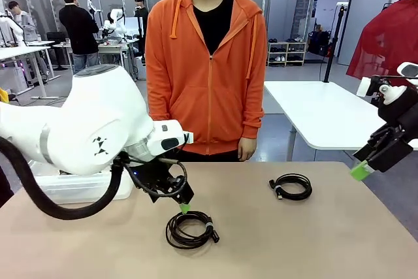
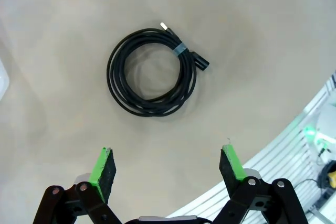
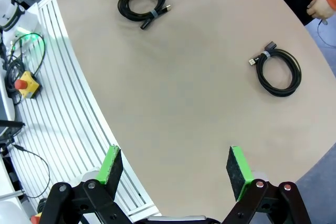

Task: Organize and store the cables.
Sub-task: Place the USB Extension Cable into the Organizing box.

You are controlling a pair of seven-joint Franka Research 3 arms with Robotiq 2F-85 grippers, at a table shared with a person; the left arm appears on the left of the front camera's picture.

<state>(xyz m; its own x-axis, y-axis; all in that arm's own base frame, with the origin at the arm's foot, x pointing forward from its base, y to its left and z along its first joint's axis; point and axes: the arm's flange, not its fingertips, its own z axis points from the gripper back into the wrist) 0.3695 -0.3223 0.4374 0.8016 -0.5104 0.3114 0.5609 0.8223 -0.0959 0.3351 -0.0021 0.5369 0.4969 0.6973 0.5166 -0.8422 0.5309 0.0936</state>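
Item 1. Clear bin [image 1: 78, 186]: open plastic box at 9 o'clock on the beige worktop [image 1: 294, 246], partly hidden behind the left arm.

Item 2. Left claw [image 1: 183, 204] [image 2: 168, 163]: jaws spread wide with nothing between the green pads. It points down at 12 o'clock of item 3. In the wrist view the pads stand apart from the coil.

Item 3. First cable [image 1: 191, 229] [image 2: 152, 72] [image 3: 142, 2]: black cord in a round coil, banded at one spot, with plug ends sticking out at its 3 o'clock in the front view. It lies flat at about 6 o'clock of the worktop.

Item 4. Person [image 1: 209, 63]: orange zip hoodie, standing at 12 o'clock behind the worktop, one hand [image 1: 246, 150] hanging by the far edge.

Item 5. Second cable [image 1: 292, 186] [image 3: 279, 72]: a smaller black coil with its plug at its 9 o'clock in the front view. It lies flat at about 2 o'clock of the worktop, well apart from item 3.

Item 6. Right claw [image 1: 362, 169] [image 3: 173, 163]: jaws wide apart and empty, raised beyond the 3 o'clock edge of the worktop.
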